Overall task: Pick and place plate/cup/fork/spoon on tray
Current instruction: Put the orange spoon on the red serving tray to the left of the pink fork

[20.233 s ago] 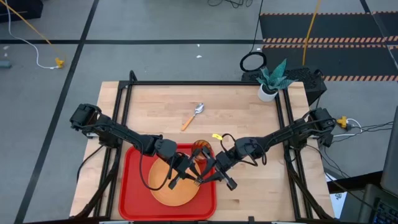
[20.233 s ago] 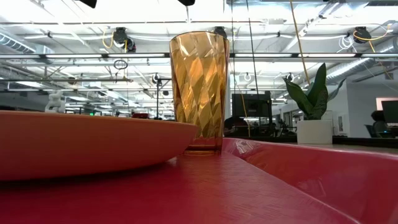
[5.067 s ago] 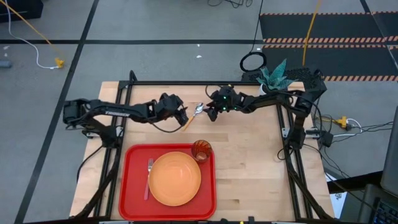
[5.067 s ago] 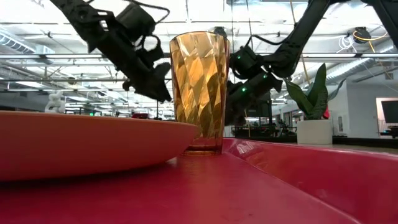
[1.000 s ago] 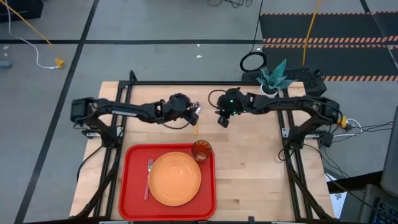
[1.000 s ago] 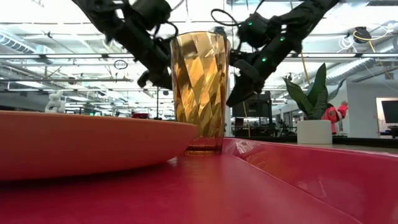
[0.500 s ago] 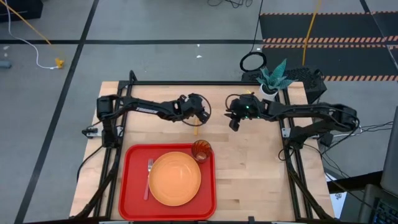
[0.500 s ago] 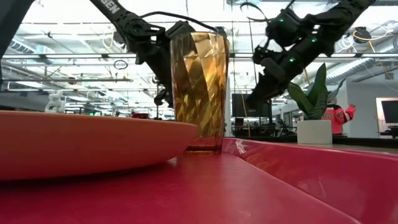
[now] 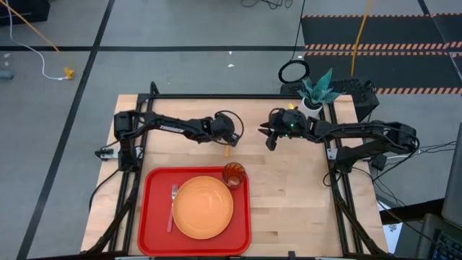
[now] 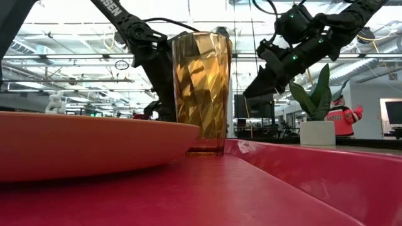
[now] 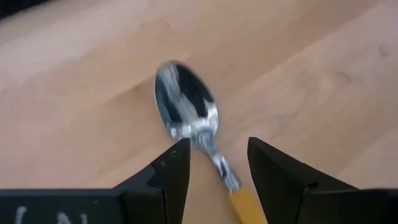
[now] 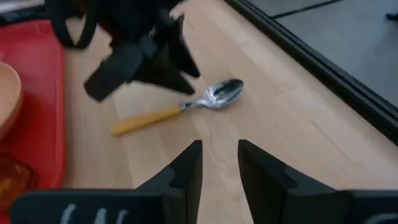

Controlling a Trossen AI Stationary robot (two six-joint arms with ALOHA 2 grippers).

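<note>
A: High view, quick. Where's the spoon (image 9: 227, 149)?
B: Mostly hidden under the left gripper (image 9: 229, 137). Only a bit of orange-yellow handle shows on the bare wooden table (image 9: 289, 180), just beyond the red tray (image 9: 155, 217). Plate (image 9: 203, 208), amber cup (image 9: 232, 174) and fork (image 9: 172, 206) w/ pink-red handle all sit on the tray.
A: Right gripper (image 9: 271, 139)?
B: Near the table's far edge, apart from the spoon, beside the potted plant (image 9: 315, 92).
A: Low view?
B: Cup (image 10: 201, 91) fills the middle, plate (image 10: 88, 145) cut off at the edge, tray (image 10: 301, 176) rim in front. Spoon not visible here; left arm partly behind the cup.
A: Left wrist?
B: Silver bowl of the spoon (image 11: 186, 102) blurred. Fingers (image 11: 168, 171) spread either side of the neck, not closed on it. Handle cut off by the frame.
A: Right wrist?
B: Whole spoon (image 12: 180, 106) lies flat, left gripper (image 12: 171, 65) over the handle, smeared. Right gripper (image 12: 217, 165) parted, holding nothing.
</note>
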